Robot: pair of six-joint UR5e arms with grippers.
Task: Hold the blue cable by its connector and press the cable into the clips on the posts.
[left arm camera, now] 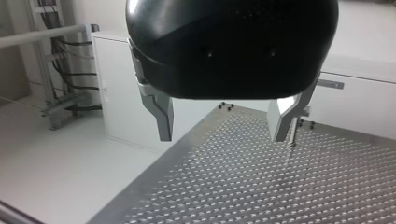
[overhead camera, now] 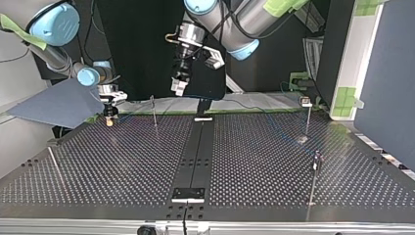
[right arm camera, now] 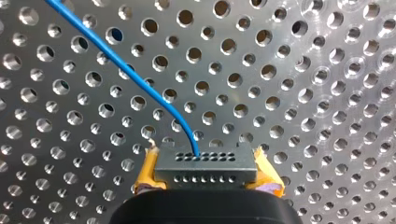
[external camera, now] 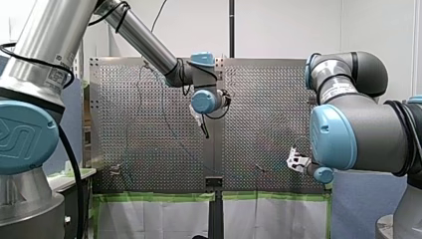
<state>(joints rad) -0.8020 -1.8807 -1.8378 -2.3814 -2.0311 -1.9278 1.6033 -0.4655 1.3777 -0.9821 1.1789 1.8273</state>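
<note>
So my right pincer (right arm camera: 205,161) is clamped tight on the grey connector (right arm camera: 205,173), yellow pads either side, pointing straight down at the table (right arm camera: 303,93) near a corner on the arms' side. The blue cable (right arm camera: 140,77) runs out of the connector across the holes. My left pincer (left arm camera: 223,135) hangs wide open with nothing in it, tilted, above that same edge.

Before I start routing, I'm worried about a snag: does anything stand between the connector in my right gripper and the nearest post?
Nothing visible does. In the top view, only bare table lies between my right gripper, shut on the connector, and the nearest post. My left gripper hangs open, higher, beyond that post.
</note>
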